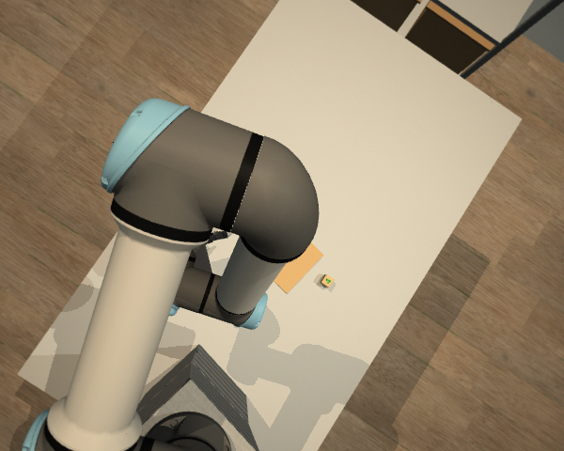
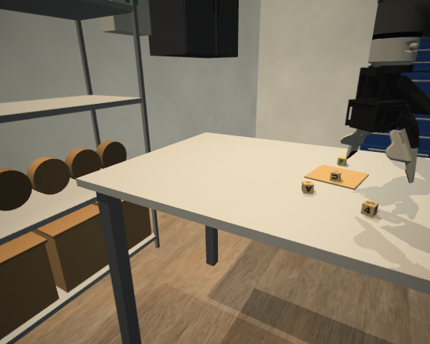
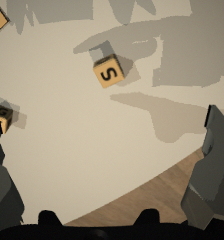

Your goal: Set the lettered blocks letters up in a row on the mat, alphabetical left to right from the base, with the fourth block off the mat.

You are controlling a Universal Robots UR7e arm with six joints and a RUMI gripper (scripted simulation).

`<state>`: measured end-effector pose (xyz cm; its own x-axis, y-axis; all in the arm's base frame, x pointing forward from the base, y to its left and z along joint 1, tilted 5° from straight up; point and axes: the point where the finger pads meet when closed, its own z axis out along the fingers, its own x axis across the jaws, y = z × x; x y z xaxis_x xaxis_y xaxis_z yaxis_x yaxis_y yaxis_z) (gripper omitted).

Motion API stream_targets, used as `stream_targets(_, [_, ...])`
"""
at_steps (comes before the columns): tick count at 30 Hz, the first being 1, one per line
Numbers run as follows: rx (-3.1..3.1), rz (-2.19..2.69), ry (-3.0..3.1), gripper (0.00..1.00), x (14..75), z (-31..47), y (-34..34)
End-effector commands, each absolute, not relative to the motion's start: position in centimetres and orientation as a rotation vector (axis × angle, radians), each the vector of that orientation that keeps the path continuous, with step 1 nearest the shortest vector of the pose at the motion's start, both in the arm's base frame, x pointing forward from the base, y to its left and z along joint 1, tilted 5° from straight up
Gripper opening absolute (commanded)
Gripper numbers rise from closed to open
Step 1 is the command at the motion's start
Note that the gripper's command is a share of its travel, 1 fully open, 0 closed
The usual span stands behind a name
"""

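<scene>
Four blocks sitting on desk (image 2: 215, 173): one on mat (image 2: 350, 180), three off. Gripper (image 2: 382, 157) hovering with fingers (image 2: 402, 147) spread wide, holding nothing, likely lining up over S block (image 3: 108, 71) for pickup.

One wooden block (image 2: 335, 175) sits on the orange mat (image 2: 350, 180); three blocks (image 2: 307, 186) lie off it.
</scene>
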<state>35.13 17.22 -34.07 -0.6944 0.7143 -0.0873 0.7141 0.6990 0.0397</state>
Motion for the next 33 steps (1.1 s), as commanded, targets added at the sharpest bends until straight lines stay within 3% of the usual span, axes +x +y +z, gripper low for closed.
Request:
stream_targets(1, [1.024, 0.002, 2.869, 1.0, 35.09, -34.06, 17.37])
stream_targets(33, [0.581, -0.02, 2.991, 1.0, 34.96, -34.12, 17.87])
